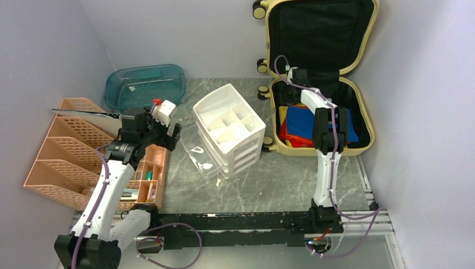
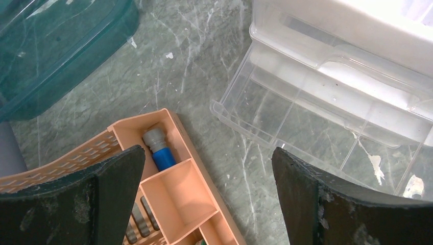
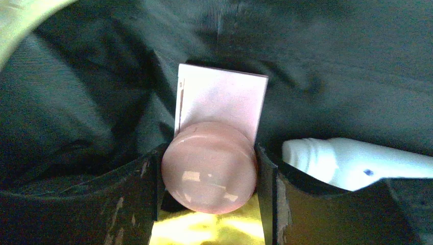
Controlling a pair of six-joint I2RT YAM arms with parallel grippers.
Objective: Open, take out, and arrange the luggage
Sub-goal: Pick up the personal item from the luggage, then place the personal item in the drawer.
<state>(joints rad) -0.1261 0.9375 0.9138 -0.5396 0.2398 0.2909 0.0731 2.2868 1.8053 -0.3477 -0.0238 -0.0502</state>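
The pale yellow luggage (image 1: 364,119) lies open at the back right, its lid (image 1: 319,33) leaning on the wall and showing black lining. Folded blue, red and yellow cloth (image 1: 302,124) lies in the lower half. My right gripper (image 1: 292,78) reaches into the far end of that half. In the right wrist view it (image 3: 209,176) is closing on a pink tube with a round cap (image 3: 209,166), against the black lining. A white bottle (image 3: 357,161) lies just to its right. My left gripper (image 1: 171,137) is open and empty, held above the table's left side (image 2: 207,173).
A white drawer unit (image 1: 229,126) stands mid-table with a clear drawer (image 1: 199,151) pulled out (image 2: 316,107). A teal tray (image 1: 145,84) is at the back left. An orange organizer (image 1: 67,151) holds a blue-grey marker (image 2: 157,150).
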